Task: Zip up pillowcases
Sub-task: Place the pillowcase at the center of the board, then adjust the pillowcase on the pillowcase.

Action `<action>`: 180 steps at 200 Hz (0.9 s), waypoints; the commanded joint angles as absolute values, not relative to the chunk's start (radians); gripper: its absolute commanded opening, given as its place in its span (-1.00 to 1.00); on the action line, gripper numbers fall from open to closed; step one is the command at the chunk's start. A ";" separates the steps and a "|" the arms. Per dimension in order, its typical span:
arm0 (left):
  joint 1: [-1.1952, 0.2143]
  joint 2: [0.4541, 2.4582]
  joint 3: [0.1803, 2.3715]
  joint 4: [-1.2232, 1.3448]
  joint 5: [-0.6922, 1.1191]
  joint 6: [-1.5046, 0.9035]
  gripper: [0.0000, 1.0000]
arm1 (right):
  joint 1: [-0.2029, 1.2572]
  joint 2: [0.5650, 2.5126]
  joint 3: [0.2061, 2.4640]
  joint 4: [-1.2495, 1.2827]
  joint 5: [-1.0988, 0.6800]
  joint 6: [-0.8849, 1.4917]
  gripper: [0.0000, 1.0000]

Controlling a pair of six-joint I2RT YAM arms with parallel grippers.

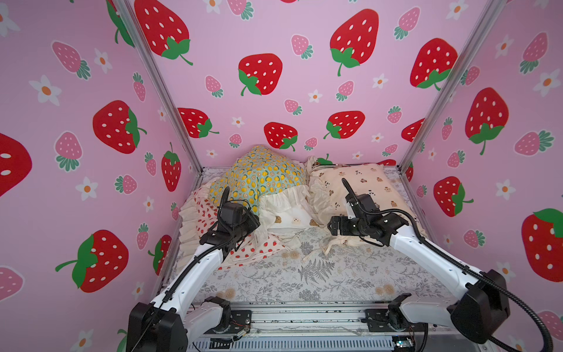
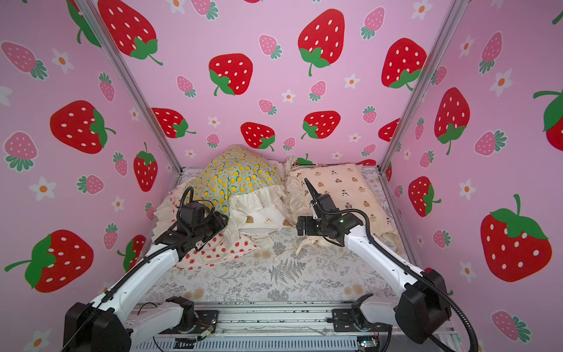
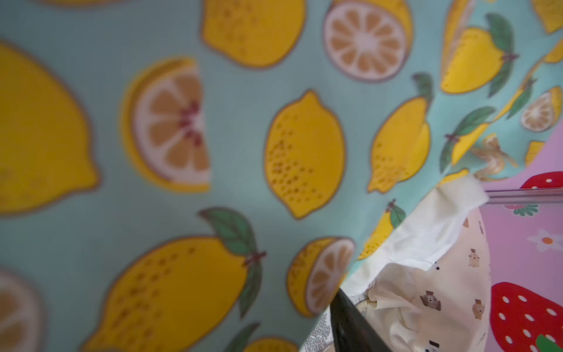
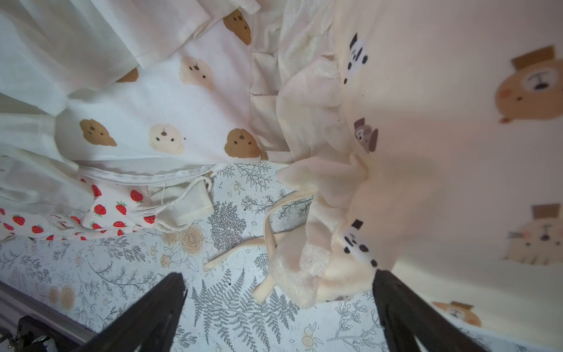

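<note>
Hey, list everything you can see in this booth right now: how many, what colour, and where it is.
lemon pillowcase: one, mint with yellow lemons, back left, propped on the others
strawberry pillowcase: one, white with red strawberries, left, partly under the lemon pillowcase
bear-head pillowcase: one, white with brown and cream bear heads, middle
small-bear pillowcase: one, cream, back right
sheet: one, grey fern print, under everything
walls: three, pink with strawberries, around the bed
left hand: one, black, close against the lemon pillowcase
right hand: one, black, open, over the sheet beside the small-bear pillowcase's ruffle
</note>
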State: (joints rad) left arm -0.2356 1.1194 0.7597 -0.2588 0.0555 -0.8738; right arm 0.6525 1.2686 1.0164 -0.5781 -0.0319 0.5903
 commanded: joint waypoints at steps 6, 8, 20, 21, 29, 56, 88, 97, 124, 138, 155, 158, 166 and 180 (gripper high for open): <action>-0.232 1.139 0.796 -0.129 0.075 -0.917 -0.06 | 0.658 1.235 0.999 -0.606 -0.028 0.611 0.99; -0.232 1.140 0.799 -0.129 0.075 -0.919 -0.07 | 0.657 1.234 0.999 -0.607 -0.028 0.611 0.99; -0.234 1.149 0.819 -0.123 0.076 -0.915 -0.19 | 0.657 1.228 0.997 -0.607 -0.028 0.611 0.99; -0.234 1.150 0.821 -0.123 0.076 -0.915 -0.20 | 0.657 1.228 0.997 -0.606 -0.028 0.611 0.99; -0.235 1.158 0.835 -0.124 0.078 -0.917 -0.30 | 0.657 1.225 0.999 -0.608 -0.022 0.611 0.99; -0.246 1.189 0.916 -0.098 0.113 -0.943 -0.78 | 0.657 1.207 1.010 -0.618 -0.010 0.603 0.99; -0.366 1.217 1.086 -0.098 0.034 -0.959 -1.00 | 0.654 1.160 1.024 -0.636 0.028 0.593 0.99; -0.414 1.234 1.141 -0.105 0.001 -0.967 -1.00 | 0.646 1.143 1.030 -0.647 0.031 0.590 0.99; -0.591 1.328 1.308 -0.110 -0.102 -0.976 -1.00 | 0.589 1.088 1.065 -0.719 0.045 0.587 0.99; -0.685 1.399 1.388 -0.110 -0.175 -0.984 -1.00 | 0.543 1.061 1.079 -0.751 0.053 0.586 0.99; -0.796 1.517 1.474 -0.086 -0.227 -0.997 -1.00 | 0.478 1.032 1.101 -0.781 0.052 0.589 0.99; -0.812 1.541 1.490 -0.087 -0.234 -0.996 -1.00 | 0.464 1.028 1.103 -0.782 0.049 0.589 0.99; -0.848 1.602 1.535 -0.087 -0.235 -1.002 -1.00 | 0.435 1.019 1.100 -0.782 0.039 0.586 0.99; -0.856 1.723 1.618 -0.125 -0.142 -1.041 -1.00 | 0.388 1.009 1.081 -0.775 0.018 0.583 0.99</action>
